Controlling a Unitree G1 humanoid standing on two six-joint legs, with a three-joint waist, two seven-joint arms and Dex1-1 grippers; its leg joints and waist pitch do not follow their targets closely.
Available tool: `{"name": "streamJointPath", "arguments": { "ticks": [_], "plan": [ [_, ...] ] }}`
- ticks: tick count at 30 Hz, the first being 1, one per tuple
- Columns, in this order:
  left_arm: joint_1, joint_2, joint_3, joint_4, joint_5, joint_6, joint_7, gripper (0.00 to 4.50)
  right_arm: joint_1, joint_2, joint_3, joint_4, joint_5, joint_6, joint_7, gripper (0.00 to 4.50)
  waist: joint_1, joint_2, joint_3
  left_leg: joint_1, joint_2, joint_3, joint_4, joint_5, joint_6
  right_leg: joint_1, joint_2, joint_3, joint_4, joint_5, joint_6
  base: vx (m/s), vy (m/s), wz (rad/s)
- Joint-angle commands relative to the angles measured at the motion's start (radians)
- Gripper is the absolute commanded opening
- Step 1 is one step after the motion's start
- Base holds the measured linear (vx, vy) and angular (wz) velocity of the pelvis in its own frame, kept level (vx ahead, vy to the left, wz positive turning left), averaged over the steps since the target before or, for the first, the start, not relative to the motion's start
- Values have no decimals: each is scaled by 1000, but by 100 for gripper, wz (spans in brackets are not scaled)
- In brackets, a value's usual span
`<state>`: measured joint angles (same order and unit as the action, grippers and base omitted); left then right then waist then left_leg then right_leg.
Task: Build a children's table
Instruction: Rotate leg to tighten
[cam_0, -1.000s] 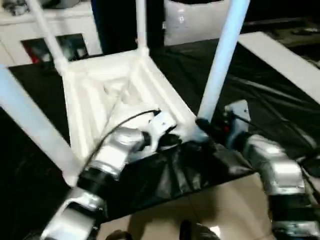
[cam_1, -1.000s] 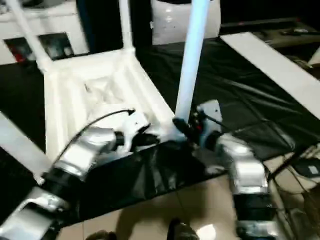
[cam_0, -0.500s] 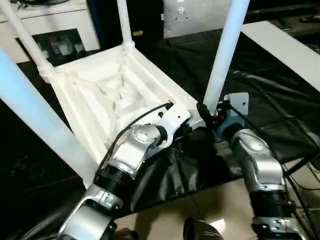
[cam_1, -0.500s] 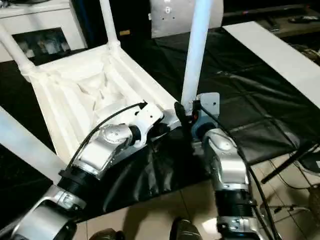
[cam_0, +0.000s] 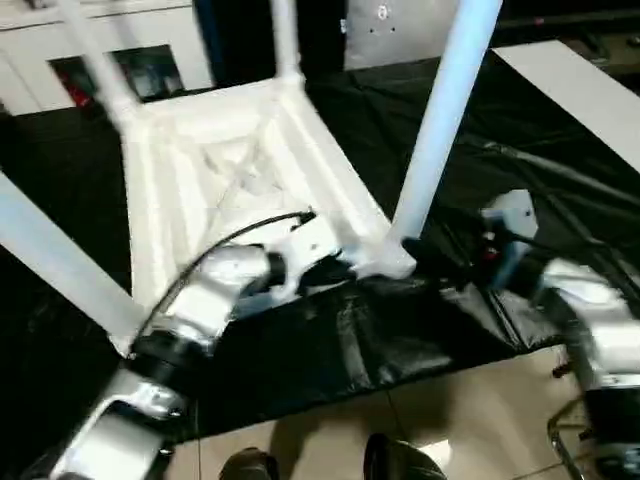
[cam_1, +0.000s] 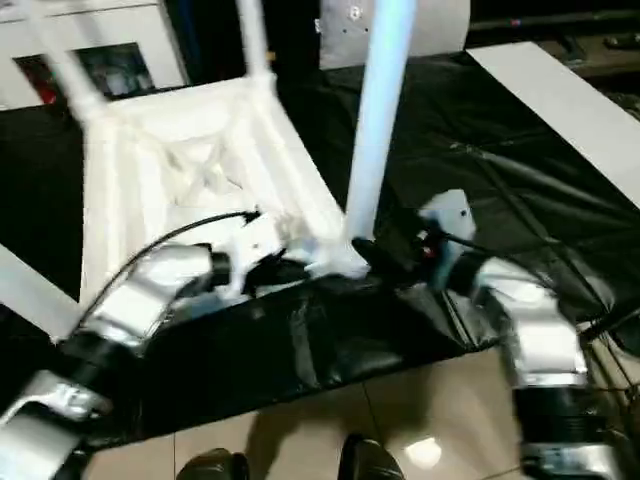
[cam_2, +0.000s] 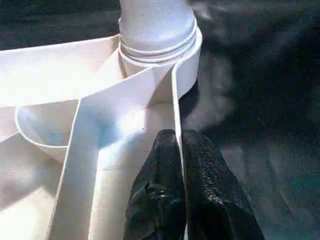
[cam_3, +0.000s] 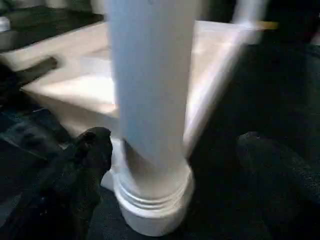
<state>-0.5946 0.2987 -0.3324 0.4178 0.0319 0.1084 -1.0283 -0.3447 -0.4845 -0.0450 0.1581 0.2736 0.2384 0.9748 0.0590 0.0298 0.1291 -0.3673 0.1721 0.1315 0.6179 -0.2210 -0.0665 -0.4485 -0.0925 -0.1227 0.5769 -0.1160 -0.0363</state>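
Black sheeting covers the table (cam_0: 560, 190), beyond whose near edge a tiled floor (cam_0: 430, 430) shows; white cabinets (cam_0: 110, 50) stand at the far left. Children's table (cam_0: 230, 170): inverted on the sheeting, ribbed underside up, tube legs rising from round corner sockets; near-right leg (cam_0: 440, 120) seated in its socket (cam_3: 152, 200). Left claw (cam_2: 181, 165): fingers pressed together over the thin rim wall just beside that socket, seemingly pinching it. Right claw (cam_3: 170, 165): fingers spread wide either side of the leg's base, apart from it, holding nothing. Handling, as judged: hollow plastic, light, stiff, smooth and somewhat slippery; likely to slide on the sheeting when pushed; best taken low on a leg, near the socket, or by the rim. Containers: none other than the sockets, each visible one holding a leg.
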Motion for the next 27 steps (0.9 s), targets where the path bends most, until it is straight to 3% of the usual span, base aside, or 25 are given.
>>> {"name": "streamJointPath", "arguments": {
  "ticks": [1, 4, 5, 7, 11, 19, 27],
  "plan": [
    [-3, 19, -59, -13, -14, -74, -131, 0, 12, -38, 36, -15, 24, -26, 125, 442, 4, -29, -105, -2, 32, 12, -63, -40, 161, 89, -56, 48, -81, -468, -112, 0, 0, 0],
    [-5, 44, -79, -6, -21, -116, -199, 0, 15, -65, 54, -13, 43, -26, 209, 442, 12, -29, -107, 1, 39, 16, -65, -42, 160, 85, -54, 49, -76, -439, -133, 0, 0, 0],
    [-6, 57, -89, -4, -27, -135, -236, 0, 13, -79, 64, -8, 57, -22, 255, 417, 12, -29, -107, 1, 39, 16, -65, -42, 160, 85, -54, 49, -76, -439, -133, 0, 0, 0],
    [-9, 76, -102, -3, -46, -163, -310, 0, 6, -100, 88, 4, 72, -21, 334, 408, 27, -29, -110, 2, 48, 17, -65, -31, 164, 84, -58, 54, -64, -388, -159, 0, 0, 0],
    [-21, 92, -117, 4, -52, -194, -376, 0, -6, -115, 120, 11, 84, -12, 406, 366, 36, -32, -109, 3, 51, 18, -66, -32, 165, 83, -58, 57, -58, -350, -190, 0, 0, 0],
    [-42, 111, -130, 35, -64, -245, -461, 0, -31, -120, 180, 49, 80, -5, 502, 312, 39, -38, -105, -1, 46, 19, -70, -62, 121, 89, -61, 54, -71, -435, -147, 0, 0, 0],
    [-49, 113, -125, 52, -84, -233, -458, 0, -25, -123, 195, 36, 105, 29, 526, 248, 38, -38, -104, 0, 46, 18, -72, -61, 115, 89, -58, 54, -70, -426, -145, 0, 0, 0]
  ]
}}
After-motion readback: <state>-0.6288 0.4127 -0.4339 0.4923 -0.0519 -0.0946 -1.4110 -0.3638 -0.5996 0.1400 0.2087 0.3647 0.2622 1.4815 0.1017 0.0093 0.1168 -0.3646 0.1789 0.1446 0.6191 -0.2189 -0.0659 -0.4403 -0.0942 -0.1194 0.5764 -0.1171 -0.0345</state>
